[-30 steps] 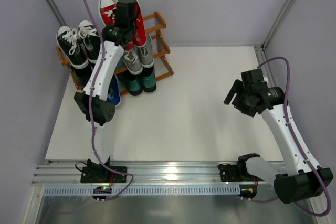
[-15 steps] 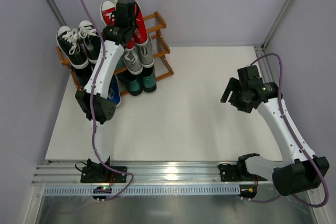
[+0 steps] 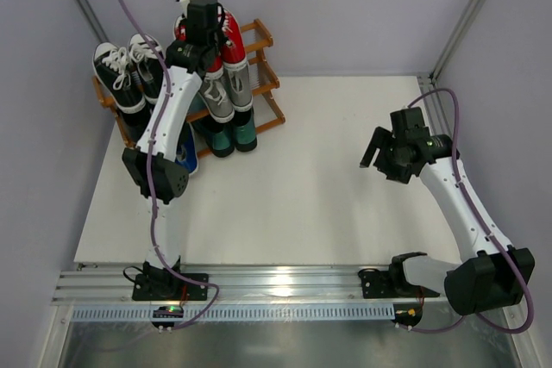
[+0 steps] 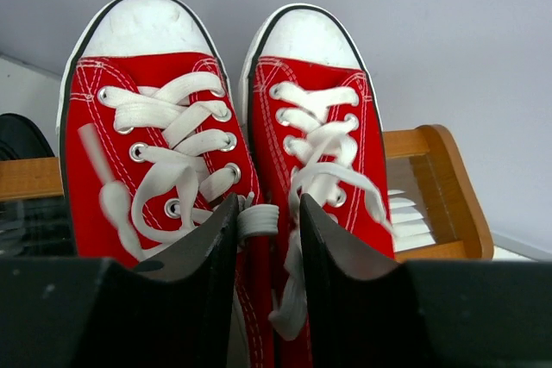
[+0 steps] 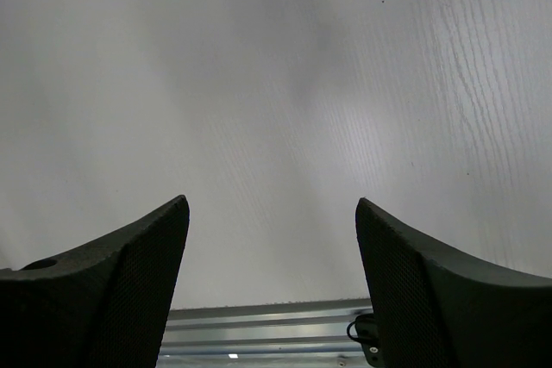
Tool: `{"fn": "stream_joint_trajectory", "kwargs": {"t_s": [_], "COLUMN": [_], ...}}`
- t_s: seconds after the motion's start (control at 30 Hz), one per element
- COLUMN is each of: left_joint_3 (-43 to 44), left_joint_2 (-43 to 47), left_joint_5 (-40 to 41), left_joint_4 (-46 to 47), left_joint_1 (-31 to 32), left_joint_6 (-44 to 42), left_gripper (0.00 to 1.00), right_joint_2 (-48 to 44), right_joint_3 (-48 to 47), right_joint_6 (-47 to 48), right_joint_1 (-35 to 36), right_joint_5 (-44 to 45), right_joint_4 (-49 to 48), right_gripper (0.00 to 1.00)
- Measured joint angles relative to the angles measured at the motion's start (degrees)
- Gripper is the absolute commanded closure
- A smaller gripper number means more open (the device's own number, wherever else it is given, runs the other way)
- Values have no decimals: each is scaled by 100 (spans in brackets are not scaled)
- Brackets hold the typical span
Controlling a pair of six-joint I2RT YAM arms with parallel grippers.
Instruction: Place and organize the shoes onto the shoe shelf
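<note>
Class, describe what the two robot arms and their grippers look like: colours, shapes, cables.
Both the left arm and right arm have white links with black joints, and a purple cable loops along each. The left gripper and right gripper have black wedge-shaped fingers.

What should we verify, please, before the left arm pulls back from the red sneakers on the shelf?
1. Red sneakers side by side on top of the shelf: ok.
2. Left gripper jaws parted: ok.
3. That gripper free of the white lace: not ok, it sits between the jaws.
4. Sneakers seated firmly: cannot tell, rear hidden.
5. Right gripper open, empty, over the table: ok.
</note>
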State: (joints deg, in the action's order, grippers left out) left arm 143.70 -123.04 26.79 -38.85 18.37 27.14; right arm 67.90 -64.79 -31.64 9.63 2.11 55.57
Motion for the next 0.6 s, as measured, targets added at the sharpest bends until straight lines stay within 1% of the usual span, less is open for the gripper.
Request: {"fn": "stream_joint_trajectory", "kwargs": {"t_s": [0.2, 0.27, 0.33, 0.37, 0.5, 0.53, 0.6], "left_joint_3": [-13, -15, -17, -20, -116, -175, -284], "left_joint_2": [39, 57, 90, 114, 330, 420, 643], "left_joint_5": [-46, -50, -76, -90, -136, -136, -138], "left_joint_4": [98, 98, 103, 114, 275, 345, 507], "left_joint_1": [-2, -2, 0, 2, 50, 70, 120], "left_joint_6": [282, 332, 398, 402, 396, 387, 372], "left_gripper": [64, 58, 55, 51, 44, 41, 39], "right_joint_2": [0, 0, 2, 2, 2, 2, 2], "right_joint_3": [166, 192, 223, 243, 293, 295, 295], "right_joint_6": [109, 133, 144, 149, 157, 157, 160], "right_joint_1": [-236, -262, -262, -262, -262, -262, -262], "right_joint_5": [-251, -308, -365, -391, -474, -492, -507], "right_joint_4": [-114, -164, -205, -225, -264, -280, -293], "right_gripper": [21, 21, 21, 21, 21, 21, 21]}}
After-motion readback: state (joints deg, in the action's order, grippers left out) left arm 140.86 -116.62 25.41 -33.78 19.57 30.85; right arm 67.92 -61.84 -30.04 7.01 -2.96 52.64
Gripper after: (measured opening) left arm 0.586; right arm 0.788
